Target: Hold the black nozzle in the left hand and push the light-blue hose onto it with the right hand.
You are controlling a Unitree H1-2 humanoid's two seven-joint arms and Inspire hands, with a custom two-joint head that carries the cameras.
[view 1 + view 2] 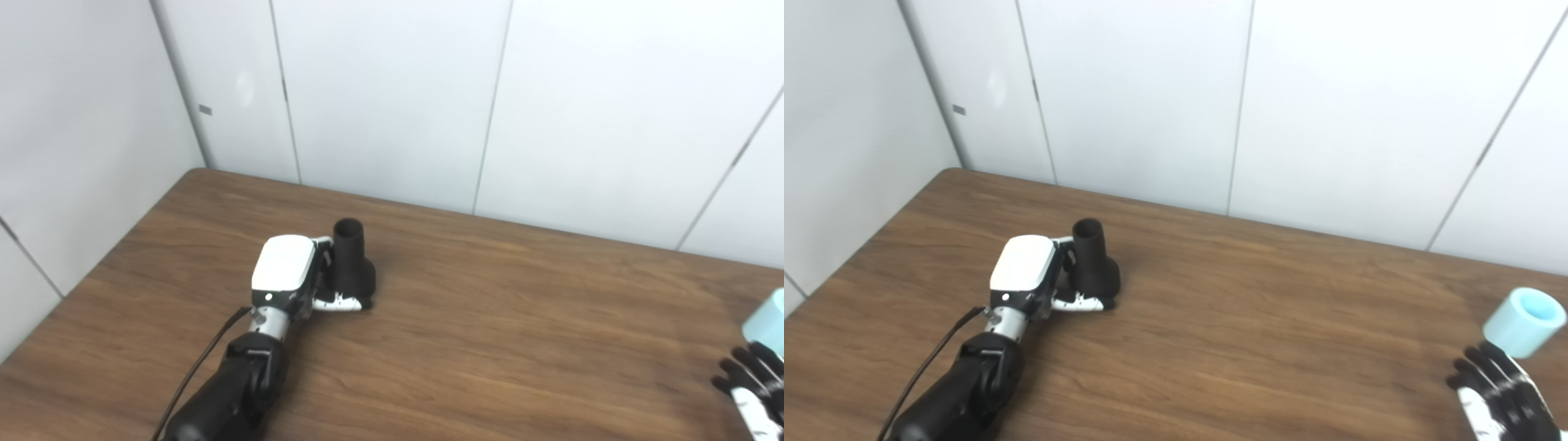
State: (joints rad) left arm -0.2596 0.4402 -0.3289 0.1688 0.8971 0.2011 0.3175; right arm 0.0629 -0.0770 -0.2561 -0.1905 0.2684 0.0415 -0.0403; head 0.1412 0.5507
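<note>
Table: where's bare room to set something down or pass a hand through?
The table is bare across the wide middle stretch between the black nozzle and the light-blue hose, and along the back edge by the wall. The near-left corner is also free. Crowded spots: around the left hand at the nozzle, and the right edge where the right hand sits by the hose.

Both head views look down at the table (490, 343) (largely overlapping, slightly offset).

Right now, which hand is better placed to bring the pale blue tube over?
The right hand: it is at the light-blue hose by the table's right edge. The left hand is busy, wrapped around the upright black nozzle.
</note>
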